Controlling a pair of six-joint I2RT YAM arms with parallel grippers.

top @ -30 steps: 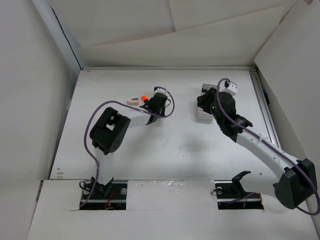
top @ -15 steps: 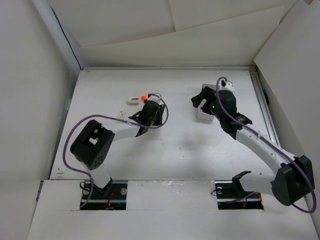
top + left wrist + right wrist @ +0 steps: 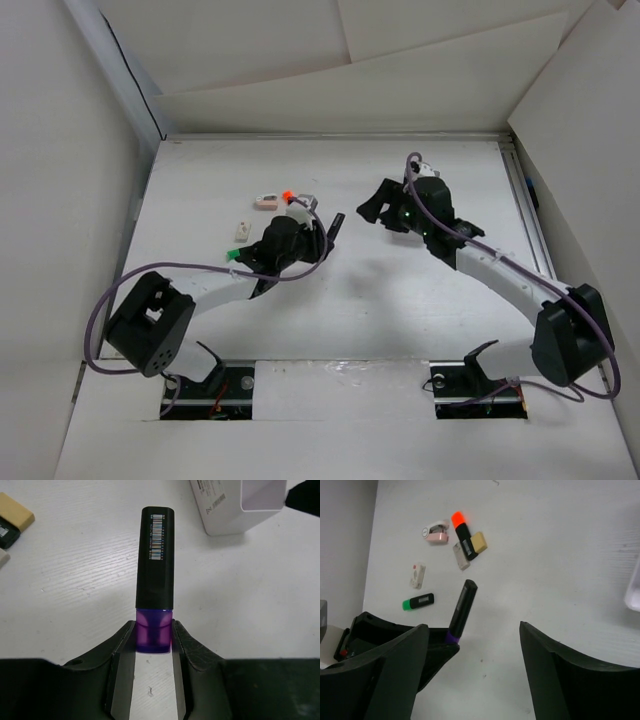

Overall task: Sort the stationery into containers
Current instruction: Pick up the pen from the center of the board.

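The sorting looks barely begun. The left hand (image 3: 154, 636) is clamped narrow on the coloured end of a purple-ended marker (image 3: 155, 565). It holds the marker over the tabletop (image 3: 75, 580), black end aimed at the white box (image 3: 227, 522) but stopping short of it. The part of the box's inside that shows holds nothing. The right hand (image 3: 385, 207) hangs near the box on its left side, fingers spread wide with nothing between them.

Everything else lies loose, well to the left of the box:
- An orange-ended marker (image 3: 462, 534), with a beige eraser (image 3: 479, 541) touching it.
- A pink piece (image 3: 436, 533), just beyond the orange-ended marker, farther from the box.
- A pale block (image 3: 417, 575) and a green-ended marker (image 3: 418, 601), farther from the box again.

So, by my reading, one marker is on its way and at least five pieces are left.

A second ago the left hand sat beside the orange-ended marker, far from the box. Since then the left arm (image 3: 200, 290) has swung its elbow outward, with the hand still near the orange-ended marker. In doing so it has uncovered the pale block and the green-ended marker, which its elbow hid from above. The right hand was then directly over the box. It has since drawn off to the left and opened, and the right arm (image 3: 500, 275) now hides the box from the overhead camera.
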